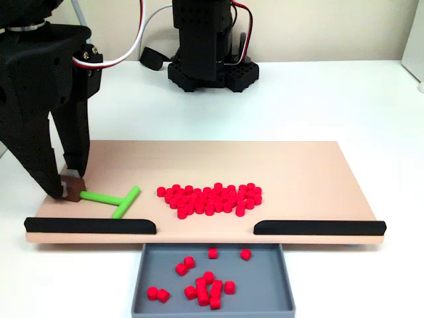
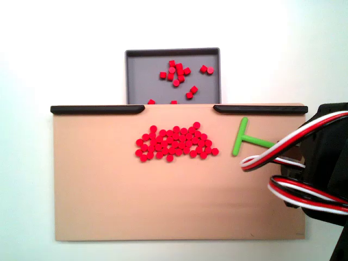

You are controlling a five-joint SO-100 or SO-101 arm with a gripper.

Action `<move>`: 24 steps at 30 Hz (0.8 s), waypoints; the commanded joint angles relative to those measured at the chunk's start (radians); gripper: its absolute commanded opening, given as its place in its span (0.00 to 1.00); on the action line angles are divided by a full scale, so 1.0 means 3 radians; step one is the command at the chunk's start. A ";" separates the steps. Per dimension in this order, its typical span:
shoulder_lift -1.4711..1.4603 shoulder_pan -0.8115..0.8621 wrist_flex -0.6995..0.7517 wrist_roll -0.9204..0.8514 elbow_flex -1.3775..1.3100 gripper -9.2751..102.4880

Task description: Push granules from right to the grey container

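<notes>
In a fixed view the granules (image 1: 211,199), a dense patch of small red pellets, lie mid-board just behind the gap between two black strips. Below that gap sits the grey container (image 1: 271,291) with several red pellets inside. My gripper (image 1: 68,189) is at the board's left end, its black fingers closed down on a small brown piece at the stem end of a green T-shaped stick (image 1: 114,199) that lies flat, its crossbar left of the pile and apart from it. From above, the granules (image 2: 175,145), the container (image 2: 140,76) and the stick (image 2: 243,138) show again; wires cover the stem's end.
The beige board (image 1: 311,172) carries two black strips (image 1: 89,225) (image 1: 319,227) along its front edge. The arm's black base (image 1: 211,69) stands behind the board. Red, white and black wires (image 2: 288,157) and the arm body hang over the board's right end seen from above.
</notes>
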 commanded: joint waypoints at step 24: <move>0.0210 -0.0225 0.0031 -0.1631 0.0240 0.08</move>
